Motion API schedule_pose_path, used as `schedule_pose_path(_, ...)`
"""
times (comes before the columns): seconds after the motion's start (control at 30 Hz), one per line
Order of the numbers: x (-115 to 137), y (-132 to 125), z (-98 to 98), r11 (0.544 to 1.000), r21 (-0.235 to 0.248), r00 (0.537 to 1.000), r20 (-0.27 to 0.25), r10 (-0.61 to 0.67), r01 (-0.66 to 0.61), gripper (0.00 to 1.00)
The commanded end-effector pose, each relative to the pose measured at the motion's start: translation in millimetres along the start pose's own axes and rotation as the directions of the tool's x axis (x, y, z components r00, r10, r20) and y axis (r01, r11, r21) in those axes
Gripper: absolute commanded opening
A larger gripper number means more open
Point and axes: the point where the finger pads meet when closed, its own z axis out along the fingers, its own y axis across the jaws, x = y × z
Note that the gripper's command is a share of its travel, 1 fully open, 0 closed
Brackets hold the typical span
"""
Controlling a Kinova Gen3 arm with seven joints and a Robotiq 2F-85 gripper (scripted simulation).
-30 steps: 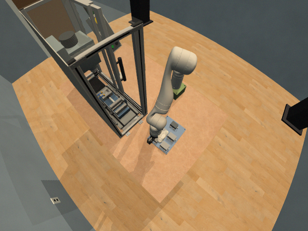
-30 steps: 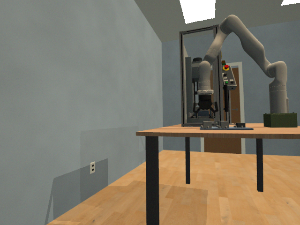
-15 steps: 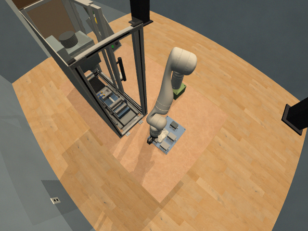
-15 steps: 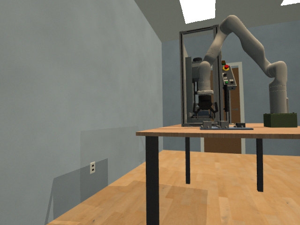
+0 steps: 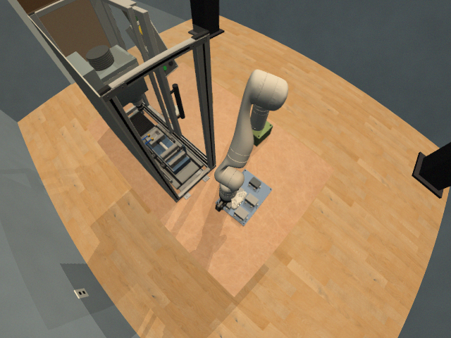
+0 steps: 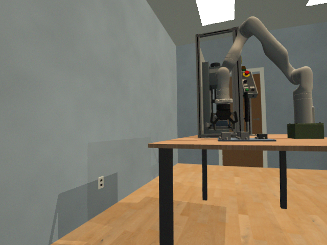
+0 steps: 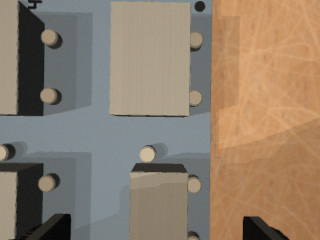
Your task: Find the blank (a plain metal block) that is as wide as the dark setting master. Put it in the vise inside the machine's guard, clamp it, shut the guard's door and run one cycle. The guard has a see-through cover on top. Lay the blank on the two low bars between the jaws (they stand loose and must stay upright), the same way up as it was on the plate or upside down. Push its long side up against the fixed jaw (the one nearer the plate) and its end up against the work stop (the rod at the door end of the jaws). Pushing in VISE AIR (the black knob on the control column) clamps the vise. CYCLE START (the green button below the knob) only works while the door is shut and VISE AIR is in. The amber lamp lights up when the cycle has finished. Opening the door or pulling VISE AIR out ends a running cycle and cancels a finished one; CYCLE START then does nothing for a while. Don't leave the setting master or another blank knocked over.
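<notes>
The gripper (image 7: 158, 231) is hanging above the blue plate (image 7: 110, 135) with its fingers fully spread and gripping nothing; only the two dark tips are showing at the bottom corners of the wrist view.

Directly between those tips, at bottom centre, a narrow grey blank (image 7: 158, 205) is standing against its locating pins (image 7: 147, 153). A wider blank (image 7: 150, 58) is occupying the upper centre of the same view, and two more blocks are cut off at the left edge. Which blank matches the dark setting master (image 6: 261, 136) cannot be judged from the wrist view, since the master is lying outside it.

Risks from this position:

- Wrong selection. The narrow blank is sitting under the fingers, yet no width comparison is visible; descending here may be committing to a mismatched part.
- Pin contact. The pins are standing just beside each blank. A descent that is drifting sideways could be landing a finger on a pin and tipping the blank.
- Neighbour strike. The spread fingers are reaching toward the left-hand block and the plate's right edge.

Farther off, at upper left of the top view, the guard (image 5: 202, 94) is standing with the vise (image 5: 170, 151) inside; its loose bars could be toppling under a careless insertion.
</notes>
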Motion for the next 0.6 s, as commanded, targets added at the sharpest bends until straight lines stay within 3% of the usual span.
schedule_pose_path(0.0, 0.0, 1.2, 3.5, 1.000, -0.002, 1.000, -0.002, -0.001, 0.001, 1.00)
schedule_pose_path(0.57, -0.3, 1.3, 6.8, 1.000, -0.002, 1.000, -0.002, -0.001, 0.001, 1.00)
